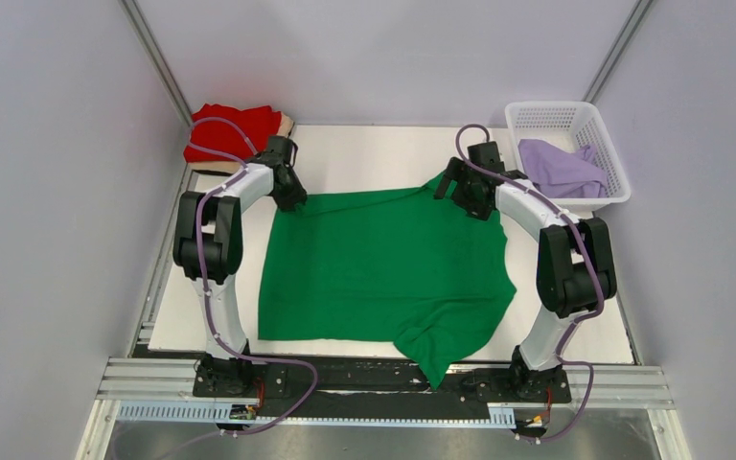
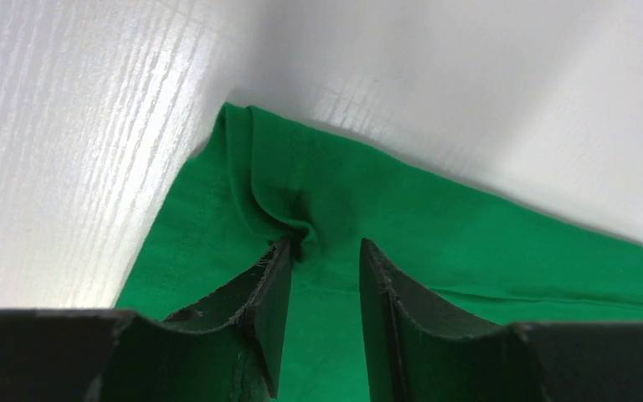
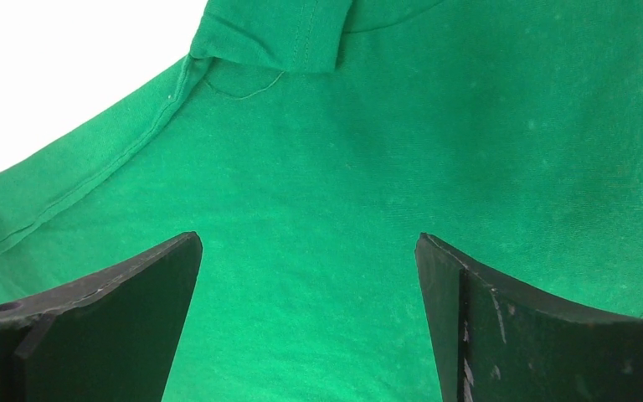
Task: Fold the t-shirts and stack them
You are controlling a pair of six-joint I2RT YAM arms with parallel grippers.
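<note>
Green t-shirt (image 1: 383, 264) spread on desk (image 1: 374, 153), corner spilling off at 6 o'clock. Left tool (image 2: 326, 251) narrow, straddling a pucker at 10 o'clock corner; right tool (image 3: 310, 251) wide above 1 o'clock shoulder, seemingly paired for folding. Red t-shirt (image 1: 230, 129) 11 o'clock

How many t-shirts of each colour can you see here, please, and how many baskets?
Green t-shirt: 1
Red t-shirt: 1
Tan t-shirt, only an edge showing under the red one: 1
Lavender t-shirt: 1
White basket: 1
Total: 5

white-black arms (image 1: 249, 182), purple cables (image 1: 213, 119)
</note>
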